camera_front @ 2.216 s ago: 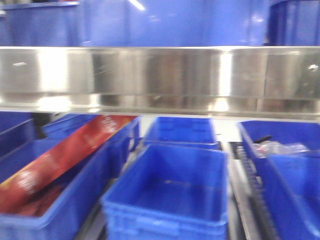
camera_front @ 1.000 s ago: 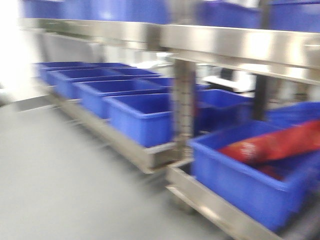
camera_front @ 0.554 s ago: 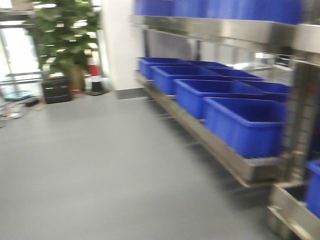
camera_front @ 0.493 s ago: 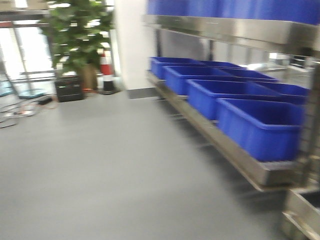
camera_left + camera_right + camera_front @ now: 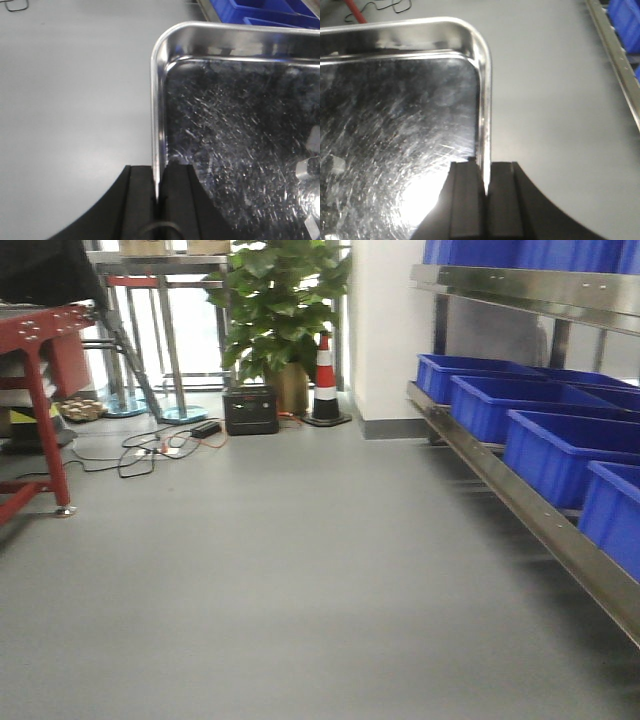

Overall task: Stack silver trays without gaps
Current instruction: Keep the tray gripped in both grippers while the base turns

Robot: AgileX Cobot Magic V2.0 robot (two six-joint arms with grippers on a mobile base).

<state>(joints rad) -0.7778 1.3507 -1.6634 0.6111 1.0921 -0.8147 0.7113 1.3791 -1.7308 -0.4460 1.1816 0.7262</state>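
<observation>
1. You hold one silver tray (image 5: 240, 125) over the floor, the left gripper (image 5: 159, 200) clamped on its left rim and the right gripper (image 5: 485, 192) on its right rim.
2. This is likely a carrying step. Next, find the other trays, unseen here, and nest squarely.
3. Grey floor (image 5: 300, 590); blue bins (image 5: 560, 445) at right; potted plant (image 5: 280, 300) and traffic cone (image 5: 324, 380) upper centre.

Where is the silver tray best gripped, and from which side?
Pinch the thin raised side walls of the silver tray, left and right, since the flat base offers nothing to pinch. The left gripper and right gripper hold it so, one finger inside, one outside.
</observation>
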